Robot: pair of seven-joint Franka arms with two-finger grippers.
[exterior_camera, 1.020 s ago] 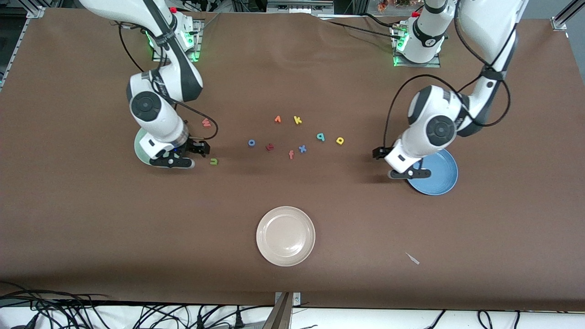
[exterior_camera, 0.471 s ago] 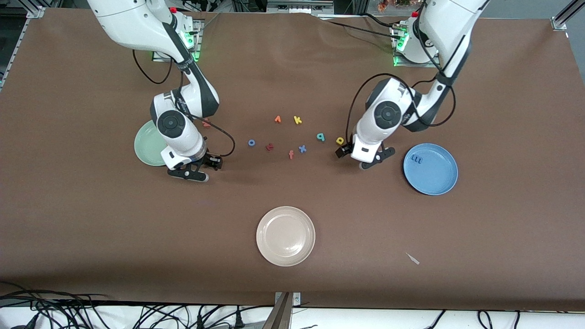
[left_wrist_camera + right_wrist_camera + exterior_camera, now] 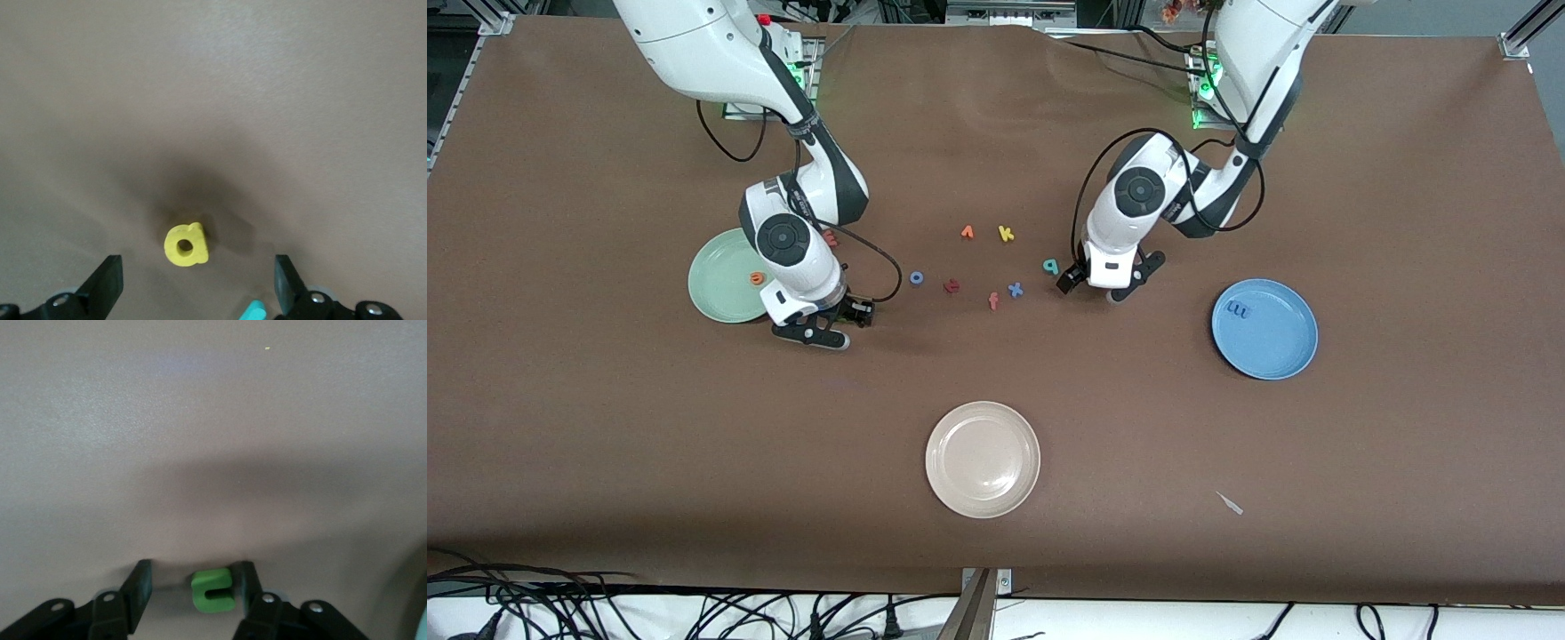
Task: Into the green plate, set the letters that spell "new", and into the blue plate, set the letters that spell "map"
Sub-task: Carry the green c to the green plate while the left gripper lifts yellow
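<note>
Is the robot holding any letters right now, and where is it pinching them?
No. The right hand has open fingers around the green n, not yet pinching. The left hand is open over the yellow p.

We see both arms bent low over the table, our left gripper (image 3: 197, 293) spread wide, our right gripper (image 3: 193, 590) seemingly part open.

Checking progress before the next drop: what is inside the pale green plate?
The round pale mint-green plate holds one small orange foam letter. The right arm covers its edge, so nothing there can be confirmed.
</note>
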